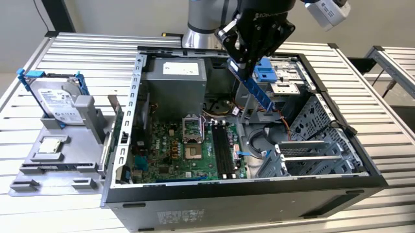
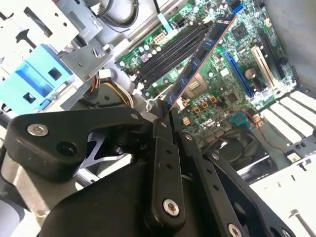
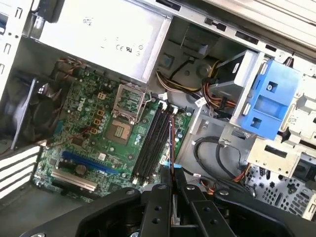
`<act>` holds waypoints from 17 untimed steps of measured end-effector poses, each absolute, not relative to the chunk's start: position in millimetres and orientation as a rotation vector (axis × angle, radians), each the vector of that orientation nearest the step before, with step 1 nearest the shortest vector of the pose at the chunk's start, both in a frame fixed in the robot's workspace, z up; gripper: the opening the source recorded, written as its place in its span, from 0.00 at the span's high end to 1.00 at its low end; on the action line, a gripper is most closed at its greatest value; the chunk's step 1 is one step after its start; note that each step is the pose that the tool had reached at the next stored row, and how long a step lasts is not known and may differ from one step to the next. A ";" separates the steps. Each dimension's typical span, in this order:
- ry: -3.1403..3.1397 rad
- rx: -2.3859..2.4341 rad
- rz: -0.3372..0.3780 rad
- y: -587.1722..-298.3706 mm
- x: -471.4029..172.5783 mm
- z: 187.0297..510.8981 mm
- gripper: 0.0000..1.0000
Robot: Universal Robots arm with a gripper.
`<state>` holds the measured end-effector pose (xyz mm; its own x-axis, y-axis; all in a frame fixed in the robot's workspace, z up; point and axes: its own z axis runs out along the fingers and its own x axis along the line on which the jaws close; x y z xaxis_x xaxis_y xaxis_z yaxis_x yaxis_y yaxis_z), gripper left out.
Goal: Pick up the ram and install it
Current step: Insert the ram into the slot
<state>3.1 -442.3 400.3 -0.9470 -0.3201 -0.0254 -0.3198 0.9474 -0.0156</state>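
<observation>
Pickup done: we see the gripper [image 1: 241, 61], fingers clamped on the ram [image 1: 257, 91], above the open case [image 1: 259, 180]; mobo slots [image 1: 224, 145] look empty, so install's left.

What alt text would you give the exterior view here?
The arm's black hand grips a long, narrow, dark blue memory stick, tilted, above the open grey computer case and its green motherboard. A silver hard drive in a blue frame sits on a grey tray at the exterior view's left.
</observation>
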 end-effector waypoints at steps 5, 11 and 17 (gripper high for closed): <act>3.080 -0.458 -0.019 -442.3 3.1 400.3 1.00; 3.115 -0.385 -0.014 -442.2 3.2 399.4 1.00; 3.132 -0.217 -0.014 -442.2 3.2 395.1 1.00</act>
<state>3.2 -442.2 395.1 -0.9904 -0.1380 -0.0012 -0.1380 0.9904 -0.0092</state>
